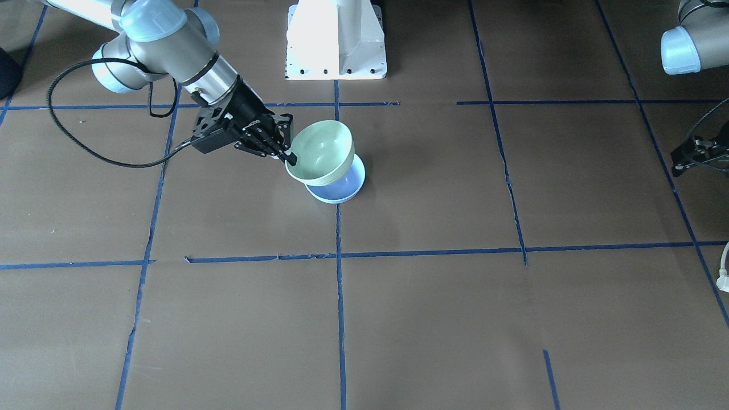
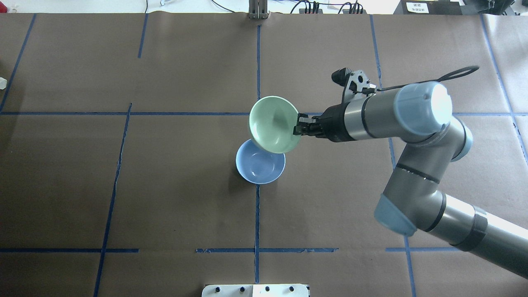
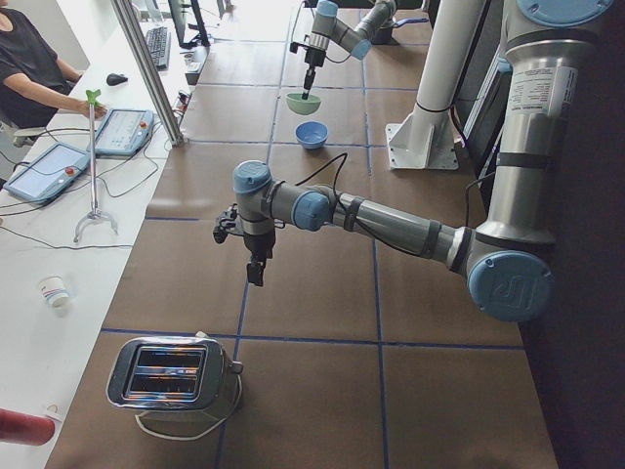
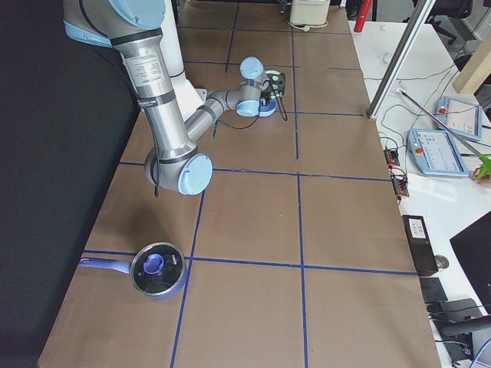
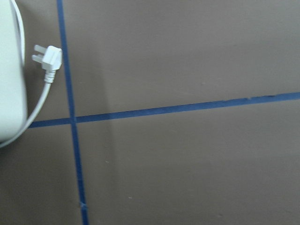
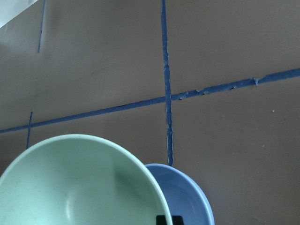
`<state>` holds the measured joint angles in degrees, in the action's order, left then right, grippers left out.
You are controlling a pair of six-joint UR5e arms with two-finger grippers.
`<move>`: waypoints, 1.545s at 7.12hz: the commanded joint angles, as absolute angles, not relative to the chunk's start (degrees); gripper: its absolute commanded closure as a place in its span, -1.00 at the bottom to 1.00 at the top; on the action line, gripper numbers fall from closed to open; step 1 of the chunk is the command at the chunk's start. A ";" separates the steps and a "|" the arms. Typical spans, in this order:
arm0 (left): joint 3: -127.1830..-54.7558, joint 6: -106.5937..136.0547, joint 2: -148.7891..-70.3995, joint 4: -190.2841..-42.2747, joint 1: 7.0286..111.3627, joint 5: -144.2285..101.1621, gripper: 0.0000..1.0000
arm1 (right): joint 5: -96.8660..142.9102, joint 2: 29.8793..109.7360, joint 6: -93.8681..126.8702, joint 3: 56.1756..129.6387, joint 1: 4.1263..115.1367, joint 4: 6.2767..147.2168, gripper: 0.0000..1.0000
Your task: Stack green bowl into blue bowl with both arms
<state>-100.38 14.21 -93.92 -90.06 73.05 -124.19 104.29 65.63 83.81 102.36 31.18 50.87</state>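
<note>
The right hand (image 1: 289, 156) pinches the green bowl (image 1: 322, 149) by its rim, tilted above the blue bowl (image 1: 343, 185).

The green bowl (image 1: 322, 149) is showing a smooth, glossy inside that is catching soft highlights, and the blue bowl (image 1: 342, 189) just beneath it is gleaming with the same hard, plain finish. Around the blue bowl the table (image 1: 444, 319) is looking like matt brown paper, faintly creased, with blue tape lines (image 1: 340, 307) fraying in places. Beside the blue bowl the right gripper (image 1: 290, 158) is looking matt black, while its arm (image 1: 188, 54) is shining as smooth silver metal with glossy pale-blue caps (image 1: 152, 20), and behind the blue bowl the white base (image 1: 336, 40) is glaring like smooth painted metal.
</note>
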 commanded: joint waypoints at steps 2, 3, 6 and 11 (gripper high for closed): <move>-99.32 13.62 -93.96 -90.09 73.30 -124.19 -1.00 | 99.23 64.16 83.94 102.39 27.33 54.49 0.96; -99.32 13.62 -94.04 -90.09 73.30 -124.19 -1.00 | 99.23 64.42 83.94 102.22 27.33 54.58 0.95; -99.32 13.62 -94.31 -90.09 73.30 -124.19 -1.00 | 98.18 64.51 84.11 101.69 27.42 56.67 -0.98; -99.32 13.62 -94.48 -90.18 73.39 -124.19 -1.00 | 98.25 64.60 83.85 102.39 30.05 57.13 -1.00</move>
